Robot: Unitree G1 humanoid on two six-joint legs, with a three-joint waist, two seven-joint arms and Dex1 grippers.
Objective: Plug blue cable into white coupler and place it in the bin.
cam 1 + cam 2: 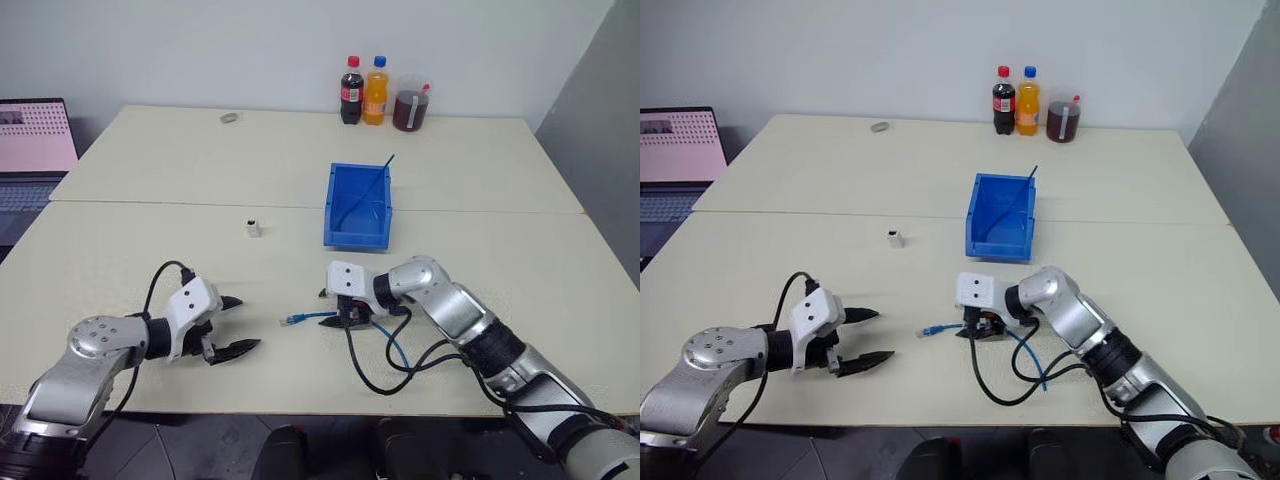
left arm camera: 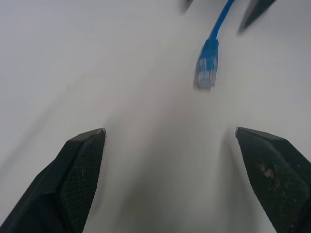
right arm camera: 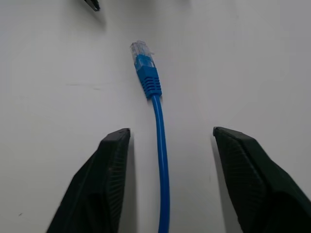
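You are looking at a task that is barely begun: nothing is plugged in and nothing is sitting in the bin (image 1: pixel 358 206) at upper centre of the head view except a thin dark blue strand leaning against its wall. The coupler (image 1: pixel 253 228) is standing alone on the desk (image 1: pixel 150 240), left of the bin and well apart from both hands. The cable (image 1: pixel 312 317) is lying loose at lower centre, its clear plug pointing left. Your right hand (image 1: pixel 345 316) is hovering over the cable with fingers (image 3: pixel 104 184) spread either side of it, gripping nothing. Your left hand (image 1: pixel 232 325) is waiting at lower left, wide open and empty, facing the plug. You are still needing to grasp the cable, fetch the coupler, mate them and drop them in.
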